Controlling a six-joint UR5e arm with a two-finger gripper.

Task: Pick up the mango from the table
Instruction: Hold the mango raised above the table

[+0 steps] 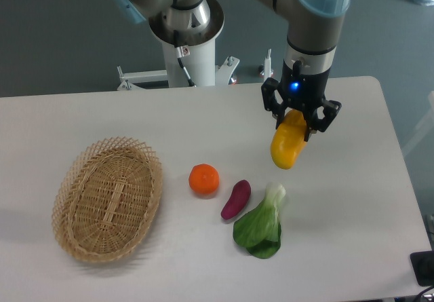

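The mango (pixel 287 144), yellow with an orange upper end, hangs tilted above the table (pixel 352 200), lifted off its surface. My gripper (pixel 297 123) is shut on the mango's upper end, black fingers on either side of it. The mango's lower yellow end points down and to the left, above the leafy green.
An orange (pixel 204 180) and a small purple sweet potato (pixel 236 199) lie left of centre. A bok choy (pixel 261 225) lies below the held fruit. A woven oval basket (pixel 107 199) stands at the left. The arm's base column (pixel 186 47) rises at the back.
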